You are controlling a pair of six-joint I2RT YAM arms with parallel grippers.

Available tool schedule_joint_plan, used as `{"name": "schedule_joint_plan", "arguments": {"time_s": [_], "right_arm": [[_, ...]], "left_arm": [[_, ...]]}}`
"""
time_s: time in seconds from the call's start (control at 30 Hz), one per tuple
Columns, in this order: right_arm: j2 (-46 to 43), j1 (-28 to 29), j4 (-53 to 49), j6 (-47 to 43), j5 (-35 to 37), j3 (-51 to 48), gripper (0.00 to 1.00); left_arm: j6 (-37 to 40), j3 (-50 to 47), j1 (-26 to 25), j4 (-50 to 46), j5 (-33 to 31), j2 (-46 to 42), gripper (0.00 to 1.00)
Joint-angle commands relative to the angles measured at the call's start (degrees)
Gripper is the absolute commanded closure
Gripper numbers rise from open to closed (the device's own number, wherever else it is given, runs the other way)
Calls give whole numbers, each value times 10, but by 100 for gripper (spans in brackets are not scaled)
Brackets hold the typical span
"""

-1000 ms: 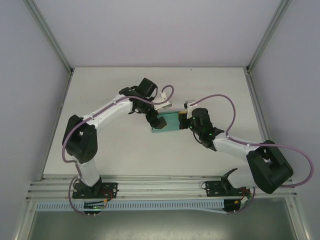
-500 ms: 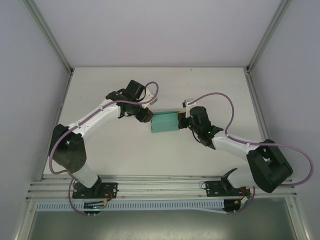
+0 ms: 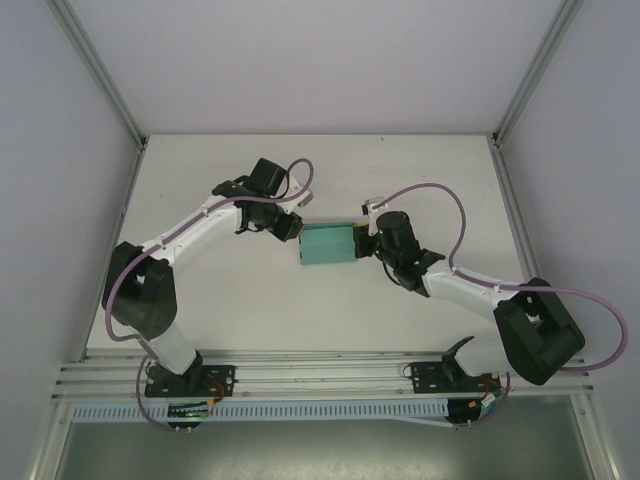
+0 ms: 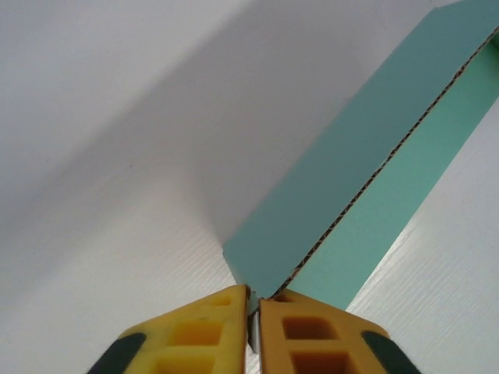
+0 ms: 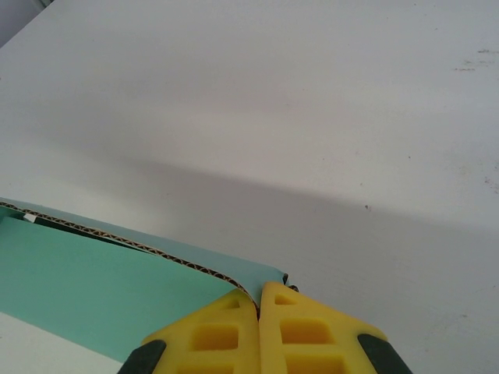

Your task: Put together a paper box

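The teal paper box [image 3: 328, 245] lies mid-table between both arms, partly folded, with one wall standing up. My left gripper [image 3: 297, 232] is at its upper left corner. In the left wrist view the yellow fingertips [image 4: 234, 308] are shut, with the corner of the raised teal wall [image 4: 351, 179] pinched between them at the left gripper [image 4: 254, 300]. My right gripper [image 3: 362, 240] is at the box's right end. There the right gripper [image 5: 258, 300] is shut on the curled corrugated edge of the box [image 5: 93, 280].
The white table [image 3: 400, 170] stretches bare behind and around the box. Pale enclosure walls with metal corner posts [image 3: 100, 75] border it on three sides. A metal rail [image 3: 320, 375] carrying both arm bases runs along the near edge.
My left gripper pulled back off the top of the box to its left corner and closed there. The right gripper kept its hold and barely moved.
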Motion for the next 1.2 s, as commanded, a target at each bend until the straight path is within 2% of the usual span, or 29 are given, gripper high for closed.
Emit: {"name": "schedule_joint_plan", "arguments": {"time_s": [0.0, 0.1, 0.23, 0.5, 0.6, 0.73, 1.17], "right_arm": [[32, 11, -136, 10, -17, -17, 100], [33, 16, -141, 10, -7, -13, 100], [39, 34, -163, 33, 37, -2, 100], [41, 99, -193, 114, 174, -1, 100], [42, 114, -196, 139, 207, 0, 100], [50, 122, -196, 146, 213, 1, 100], [62, 129, -196, 148, 229, -2, 100]], "left_arm": [[-11, 13, 0, 1, 26, 2, 100], [-39, 15, 0, 4, 39, 2, 100], [-143, 33, 0, -13, 26, 9, 100], [-314, 11, 0, -28, -20, -7, 100], [-354, -9, 0, -11, -9, -7, 100], [-371, -22, -1, 15, 44, -2, 100], [-369, 47, 1, -76, 42, 9, 100]]}}
